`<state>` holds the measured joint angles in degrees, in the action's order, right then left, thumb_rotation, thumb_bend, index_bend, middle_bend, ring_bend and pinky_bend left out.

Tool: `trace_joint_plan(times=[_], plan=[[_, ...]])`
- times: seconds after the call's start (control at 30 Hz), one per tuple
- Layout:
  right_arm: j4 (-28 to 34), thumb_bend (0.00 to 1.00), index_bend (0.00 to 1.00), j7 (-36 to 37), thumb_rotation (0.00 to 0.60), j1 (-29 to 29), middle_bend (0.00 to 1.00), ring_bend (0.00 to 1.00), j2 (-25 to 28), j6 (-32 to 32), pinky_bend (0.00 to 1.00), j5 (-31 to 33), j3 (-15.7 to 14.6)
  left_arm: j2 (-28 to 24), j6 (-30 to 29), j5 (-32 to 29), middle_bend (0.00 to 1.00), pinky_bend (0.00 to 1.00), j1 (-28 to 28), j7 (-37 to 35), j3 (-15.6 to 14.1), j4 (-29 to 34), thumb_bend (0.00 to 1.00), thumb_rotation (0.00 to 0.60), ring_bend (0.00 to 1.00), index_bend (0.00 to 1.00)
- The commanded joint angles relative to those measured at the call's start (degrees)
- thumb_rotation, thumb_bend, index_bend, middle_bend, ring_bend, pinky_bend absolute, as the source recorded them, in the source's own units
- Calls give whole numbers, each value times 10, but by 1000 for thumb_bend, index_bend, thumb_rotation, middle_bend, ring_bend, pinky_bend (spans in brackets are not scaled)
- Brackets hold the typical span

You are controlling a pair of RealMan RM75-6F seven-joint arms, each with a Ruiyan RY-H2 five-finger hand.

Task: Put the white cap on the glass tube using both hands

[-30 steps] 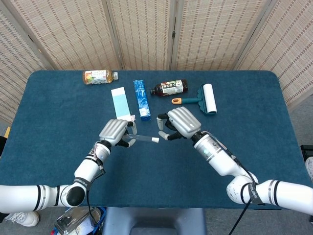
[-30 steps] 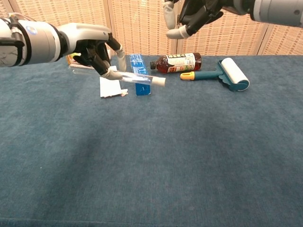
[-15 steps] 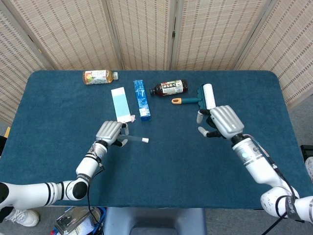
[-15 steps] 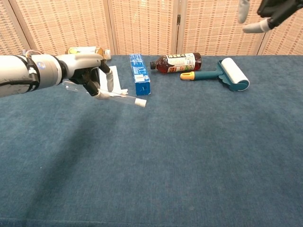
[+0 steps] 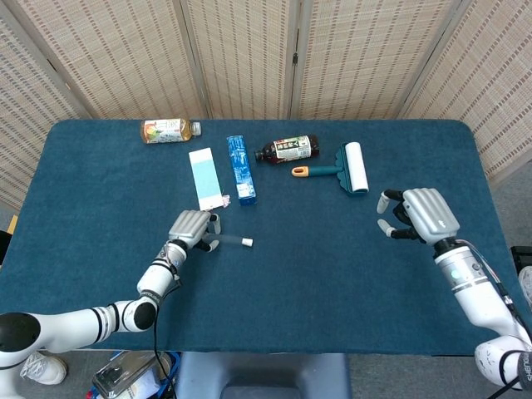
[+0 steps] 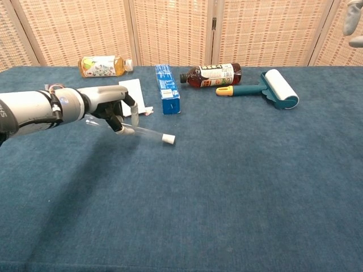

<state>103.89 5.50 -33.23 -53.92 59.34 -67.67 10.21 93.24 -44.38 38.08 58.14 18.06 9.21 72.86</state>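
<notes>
The glass tube (image 5: 229, 241) (image 6: 146, 134) has the white cap (image 5: 247, 243) (image 6: 168, 138) on its right end and lies low over the blue table. My left hand (image 5: 189, 228) (image 6: 111, 107) grips the tube's left part, its fingers curled around the glass. My right hand (image 5: 420, 214) is far to the right, away from the tube, with its fingers curled and nothing in it. In the chest view only two fingertips of the right hand (image 6: 353, 20) show at the top right corner.
At the back of the table (image 5: 299, 266) lie a tea bottle (image 5: 169, 130), a white-and-blue card (image 5: 204, 176), a blue box (image 5: 241, 169), a dark bottle (image 5: 287, 150) and a lint roller (image 5: 342, 169). Woven screens stand behind.
My right hand has drawn away to the right, empty. My left hand has lowered the capped tube toward the table and moved slightly left.
</notes>
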Motion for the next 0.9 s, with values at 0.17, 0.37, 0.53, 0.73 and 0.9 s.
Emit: trace_joint_plan(times=[0.17, 0.37, 0.53, 0.73, 0.9], plan=[[-9, 296, 503, 13, 600, 10, 1000, 1000, 1, -4, 1000, -3, 2, 3, 12, -9, 1000, 1000, 2, 15, 0, -6, 396, 600, 1000, 520], [-14, 296, 500, 27, 600, 18, 1000, 1000, 3, -3, 1000, -8, 5, -8, 11, -25, 1000, 1000, 3, 32, -1, 9, 394, 600, 1000, 378], [-17, 322, 494, 36, 600, 30, 1000, 1000, 8, 1, 1000, -11, 4, -26, 3, -42, 1000, 1000, 2, 45, -2, 37, 394, 600, 1000, 317], [-14, 324, 493, 36, 600, 62, 1000, 1000, 28, 30, 1000, -9, -1, -97, -58, -17, 1000, 1000, -39, 15, 11, 146, 394, 600, 1000, 290], [-12, 324, 488, 25, 600, 94, 884, 963, 43, 49, 1000, -10, -18, -170, -163, 59, 955, 1000, -108, -6, -6, 233, 393, 600, 965, 298]])
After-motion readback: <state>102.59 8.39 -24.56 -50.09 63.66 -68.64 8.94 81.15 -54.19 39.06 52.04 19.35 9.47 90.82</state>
